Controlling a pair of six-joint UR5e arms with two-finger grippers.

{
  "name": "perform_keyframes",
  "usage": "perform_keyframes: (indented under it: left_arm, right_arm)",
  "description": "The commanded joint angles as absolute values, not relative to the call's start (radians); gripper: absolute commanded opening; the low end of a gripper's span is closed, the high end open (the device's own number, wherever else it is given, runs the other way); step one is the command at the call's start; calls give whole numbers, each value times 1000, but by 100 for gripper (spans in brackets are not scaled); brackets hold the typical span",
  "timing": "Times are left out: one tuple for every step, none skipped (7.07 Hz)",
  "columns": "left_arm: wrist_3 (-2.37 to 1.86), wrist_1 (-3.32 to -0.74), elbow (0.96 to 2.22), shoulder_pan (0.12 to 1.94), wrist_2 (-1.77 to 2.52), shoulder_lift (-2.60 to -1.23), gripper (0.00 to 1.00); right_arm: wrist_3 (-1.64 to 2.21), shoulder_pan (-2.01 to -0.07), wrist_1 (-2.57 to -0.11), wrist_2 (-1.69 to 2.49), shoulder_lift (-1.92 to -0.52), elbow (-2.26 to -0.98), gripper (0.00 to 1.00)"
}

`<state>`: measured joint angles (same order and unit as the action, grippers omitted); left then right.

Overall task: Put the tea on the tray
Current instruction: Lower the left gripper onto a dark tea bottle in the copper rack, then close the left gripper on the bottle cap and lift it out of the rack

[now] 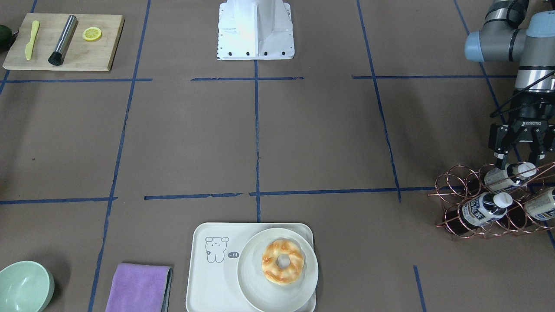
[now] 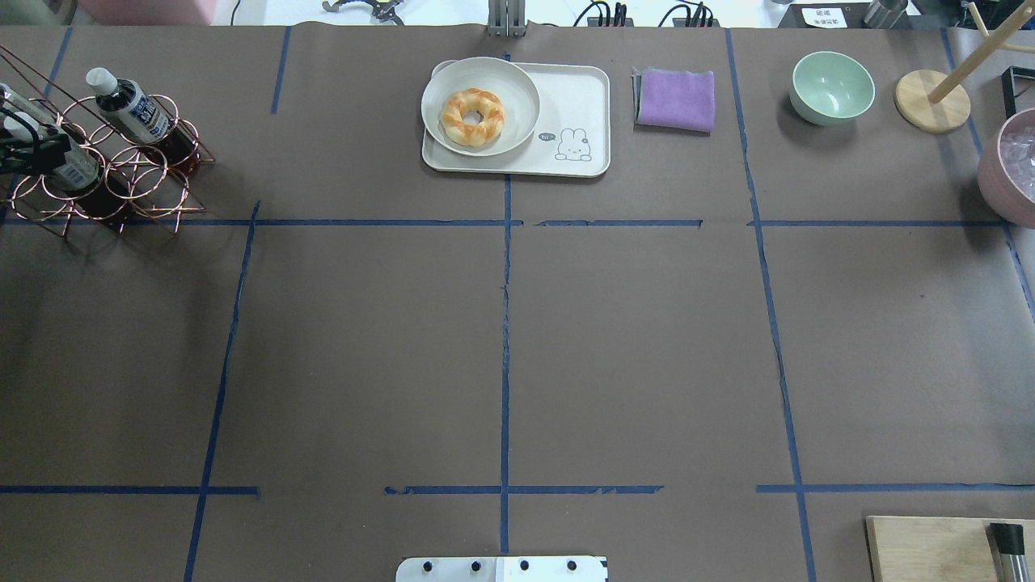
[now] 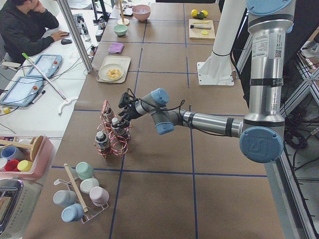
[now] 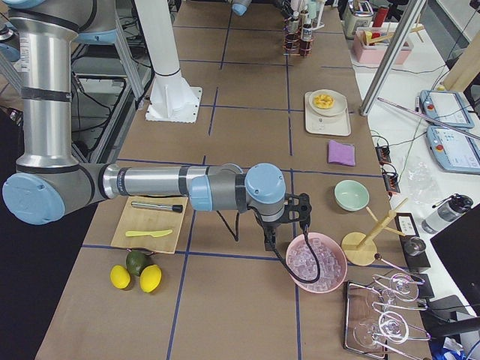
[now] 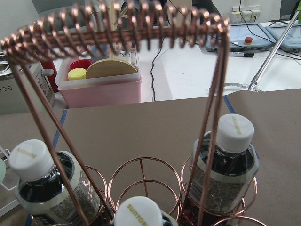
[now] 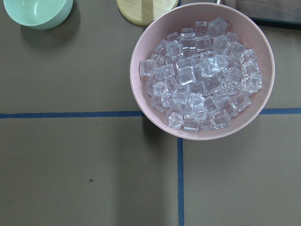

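Three tea bottles with white caps stand in a copper wire rack (image 1: 459,190) at the table's left end. The tea bottles stand side by side in the rack's rings. My left gripper (image 1: 520,162) is open, its fingers on either side of one bottle's cap, and grips nothing. The left wrist view shows the bottles (image 5: 230,165) close up, without fingers. The cream tray (image 1: 217,286) with the cartoon holds a white plate (image 1: 251,281) with a doughnut. My right gripper (image 4: 271,241) shows only in the exterior right view; it is open.
A purple cloth (image 1: 138,288) and a green bowl (image 1: 24,288) lie beside the tray. A pink bowl of ice cubes (image 6: 202,70) is under the right wrist. A wooden cutting board (image 1: 65,41) holds a knife, a muddler and a lemon slice.
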<state>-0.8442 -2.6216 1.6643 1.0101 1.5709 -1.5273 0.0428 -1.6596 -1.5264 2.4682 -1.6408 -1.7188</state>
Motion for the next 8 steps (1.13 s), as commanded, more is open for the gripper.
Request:
perform_keyframes:
  left_arm:
    - [-842, -2622, 1667, 1011, 1572, -1526, 75]
    - [-835, -2622, 1667, 1011, 1572, -1525, 75]
    - [-790, -2622, 1667, 1011, 1571, -1529, 75]
    - [-785, -2622, 1666, 1011, 1568, -1537, 75]
    - [-785, -2620, 1666, 1011, 1568, -1539, 75]
    - [-784, -2619, 1666, 1015, 1566, -1539, 75]
    - [-779, -2619, 1663, 1019, 1565, -1537, 75]
    - [-779, -2619, 1660, 1019, 1565, -1537, 75]
  right_arm:
    - [43, -1660, -1528, 2468, -1643, -1732, 100]
    - [43, -1660, -1528, 2468, -1644, -1733, 100]
    - [43, -1660, -1528, 2468, -1647, -1735, 100]
    - [43, -1660, -1528, 2468, -1647, -1735, 100]
    - [43, -1660, -1528, 2468, -1647, -1735, 100]
    - [43, -1660, -1528, 2468, -1647, -1735, 100]
    - [43, -1660, -1528, 2468, -1647, -1735, 100]
    - [43, -1660, -1528, 2468, -1647, -1736, 100]
